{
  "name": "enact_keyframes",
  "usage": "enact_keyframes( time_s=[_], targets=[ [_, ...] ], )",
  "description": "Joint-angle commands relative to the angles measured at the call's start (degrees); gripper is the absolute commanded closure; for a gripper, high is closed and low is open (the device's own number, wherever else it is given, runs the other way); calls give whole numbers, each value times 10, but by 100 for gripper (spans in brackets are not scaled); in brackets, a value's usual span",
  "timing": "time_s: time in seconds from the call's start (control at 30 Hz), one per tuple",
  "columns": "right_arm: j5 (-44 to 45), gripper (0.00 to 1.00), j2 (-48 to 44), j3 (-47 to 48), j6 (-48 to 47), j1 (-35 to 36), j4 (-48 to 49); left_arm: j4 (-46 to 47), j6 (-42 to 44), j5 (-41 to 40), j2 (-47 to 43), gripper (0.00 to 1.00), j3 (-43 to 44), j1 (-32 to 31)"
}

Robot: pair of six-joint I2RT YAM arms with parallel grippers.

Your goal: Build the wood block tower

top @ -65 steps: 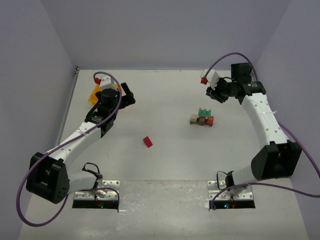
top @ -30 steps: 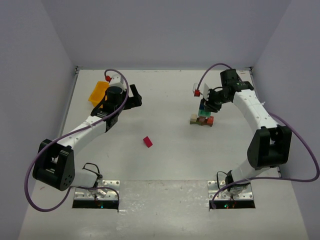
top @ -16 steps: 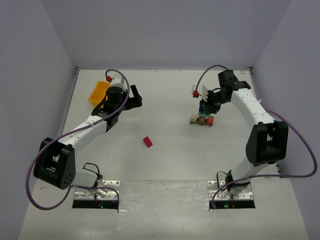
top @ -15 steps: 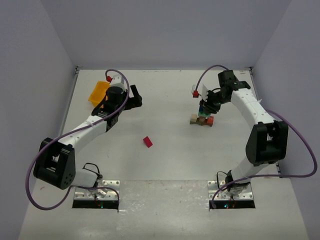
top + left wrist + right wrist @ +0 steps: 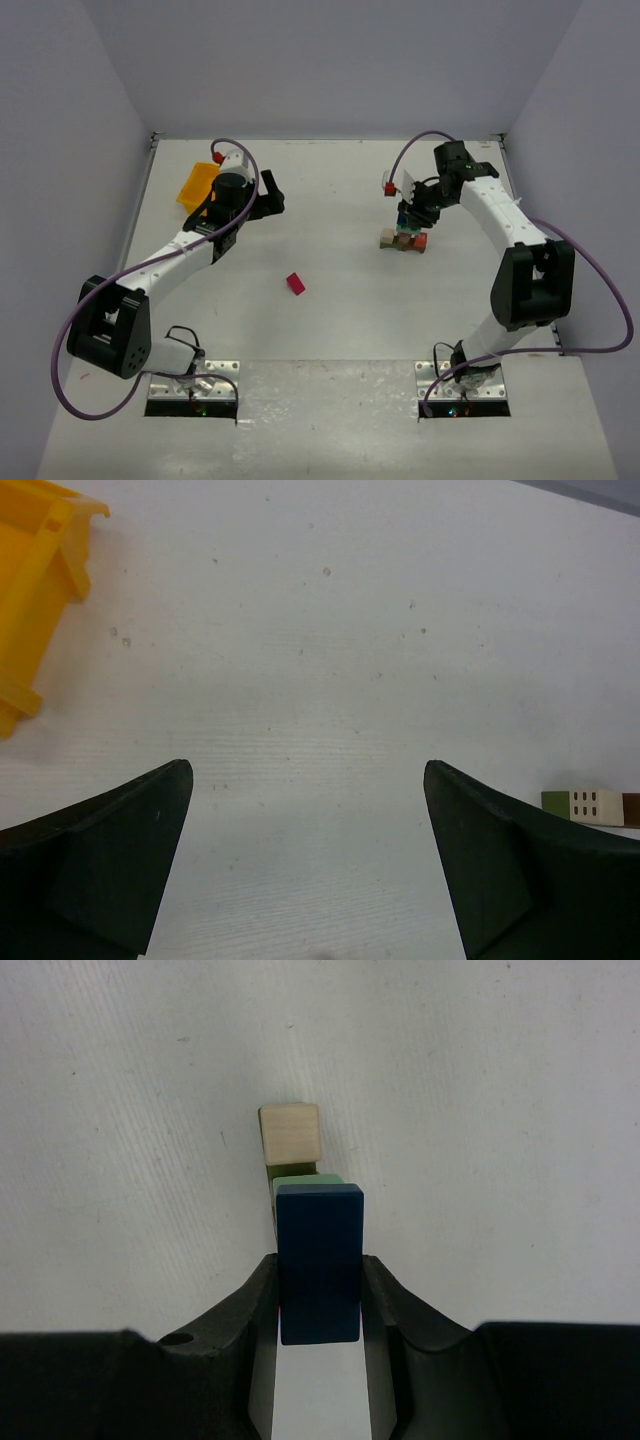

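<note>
room, top view: pale lilac walls around a white table. the wood block tower stands right of the middle, a loose red block lies well apart from it toward the near side, and a yellow tray sits far left.
right arm, top view: a couple of seconds ago i was higher up, just behind and right of the stack. now my right claw hangs over the tower, and in the last half second it has hardly shifted.
left arm, top view: my left claw has swung off the tray and waits beside it.
left wrist view: left claw spread wide, nothing between the fingers. bare table below, yellow tray upper left, a strip of the wood block tower at the right edge.
right wrist view: right claw clamped on a blue block. a green block peeks out just past it, a tan block beyond that.
contact: whether blue touches green i cannot tell.
meaning: i judge the carry is done and the placing remains. letting go off-centre could tip the stack, and the red block is not yet fetched.
</note>
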Motion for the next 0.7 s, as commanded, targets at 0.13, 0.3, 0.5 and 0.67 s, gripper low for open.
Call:
enact_keyframes(
  time_s=[0.13, 0.3, 0.5, 0.67],
  targets=[
    [-2, 74, -4, 10, -9, 4, 2, 27, 8, 8, 1, 0, 23, 2],
    [-2, 71, -5, 9, -8, 5, 3, 27, 8, 8, 2, 0, 23, 2],
    [2, 68, -6, 6, -8, 5, 5, 27, 9, 8, 1, 0, 23, 2],
    [3, 66, -6, 5, -11, 7, 2, 27, 9, 8, 4, 0, 25, 2]
  ],
)
